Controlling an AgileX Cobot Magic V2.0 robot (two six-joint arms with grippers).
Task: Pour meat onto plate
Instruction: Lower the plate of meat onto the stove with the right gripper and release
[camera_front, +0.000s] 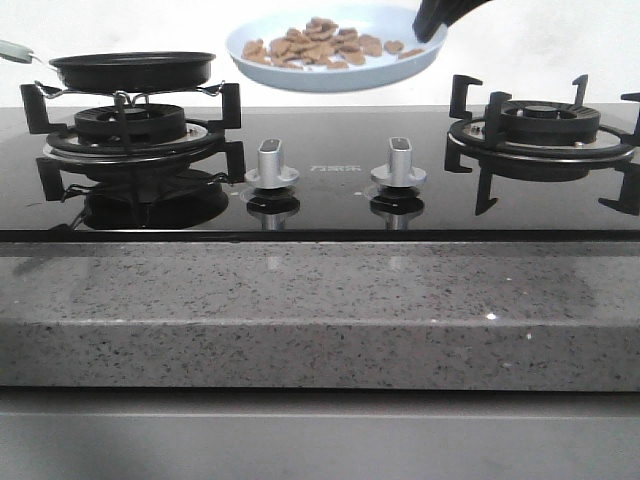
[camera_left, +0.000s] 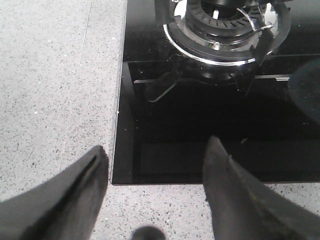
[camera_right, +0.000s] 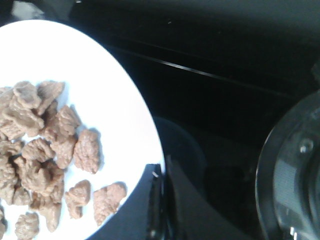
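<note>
Above the far middle of the stove, the right gripper (camera_front: 432, 27) pinches the plate (camera_front: 300, 78) rim, meat (camera_front: 322, 43) heaped inside. Left sits a black pan (camera_front: 133, 69), seemingly empty. Left gripper (camera_left: 155, 192) hangs spread.

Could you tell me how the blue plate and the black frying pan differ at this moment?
The plate is pale blue; the frying pan is black. The plate hangs in the air, tilted, its rim gripped by the right gripper; the pan sits level on the left burner. The plate carries the meat; no contents show in the pan from this low angle. Both are round and shallow.
</note>
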